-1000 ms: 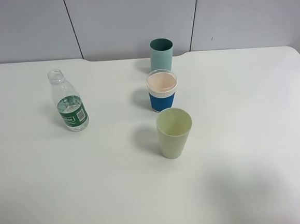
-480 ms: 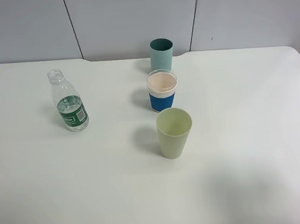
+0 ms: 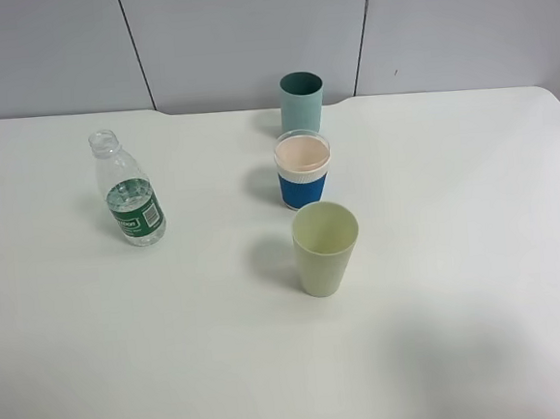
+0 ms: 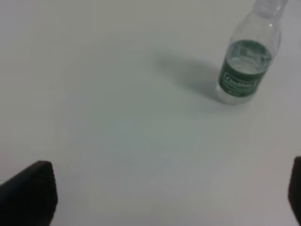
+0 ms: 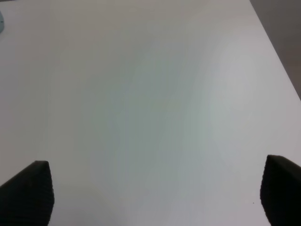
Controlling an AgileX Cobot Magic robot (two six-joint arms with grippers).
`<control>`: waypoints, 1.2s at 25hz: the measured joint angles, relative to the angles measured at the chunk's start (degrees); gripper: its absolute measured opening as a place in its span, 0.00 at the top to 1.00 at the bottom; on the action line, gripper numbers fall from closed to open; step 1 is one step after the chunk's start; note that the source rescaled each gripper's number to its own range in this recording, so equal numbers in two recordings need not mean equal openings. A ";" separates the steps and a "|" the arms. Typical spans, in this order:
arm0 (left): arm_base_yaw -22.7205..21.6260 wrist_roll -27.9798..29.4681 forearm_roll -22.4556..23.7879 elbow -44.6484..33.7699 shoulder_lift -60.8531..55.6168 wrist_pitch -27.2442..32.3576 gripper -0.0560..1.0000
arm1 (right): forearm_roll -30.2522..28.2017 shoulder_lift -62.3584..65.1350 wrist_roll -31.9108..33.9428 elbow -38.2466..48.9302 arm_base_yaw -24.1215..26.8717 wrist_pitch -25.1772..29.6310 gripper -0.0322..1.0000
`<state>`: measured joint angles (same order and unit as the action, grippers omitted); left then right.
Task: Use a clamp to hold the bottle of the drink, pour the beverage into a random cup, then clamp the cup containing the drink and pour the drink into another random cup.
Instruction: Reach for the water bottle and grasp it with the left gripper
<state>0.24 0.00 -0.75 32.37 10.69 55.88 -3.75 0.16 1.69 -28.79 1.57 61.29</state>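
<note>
My left hand [image 4: 162,200] is spread wide and empty. I'd close it squarely on the bottle [image 4: 244,66] at the label, holding it upright. My right hand [image 5: 155,197] is apart too.

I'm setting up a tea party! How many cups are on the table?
3, lined up down the middle of the table: the teal cup at the back, the blue-banded cup in the middle, the pale green cup nearest the front. None seems hidden.
</note>
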 joint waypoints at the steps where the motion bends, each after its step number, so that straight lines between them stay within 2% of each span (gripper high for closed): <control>1: 0.00 -0.67 0.30 0.41 2.17 -0.10 0.00 | 0.00 0.00 0.00 0.00 0.00 0.00 0.38; 7: 0.00 -5.33 0.75 2.49 14.71 -1.80 0.00 | 0.00 0.00 0.00 0.00 0.00 0.00 0.38; 13: 0.30 -7.58 0.75 2.54 26.31 -2.77 0.00 | 0.00 0.00 0.00 0.00 0.00 0.00 0.38; 24: 8.17 -8.73 -0.50 2.52 43.08 -6.26 0.00 | 0.00 0.00 0.00 0.00 0.00 0.00 0.38; 30: 8.50 -8.79 -0.86 -1.33 50.24 -13.41 0.00 | 0.00 0.00 0.00 0.00 0.00 0.00 0.38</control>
<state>8.74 -8.79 -1.61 31.04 60.93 42.47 -3.75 0.16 1.69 -28.79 1.57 61.29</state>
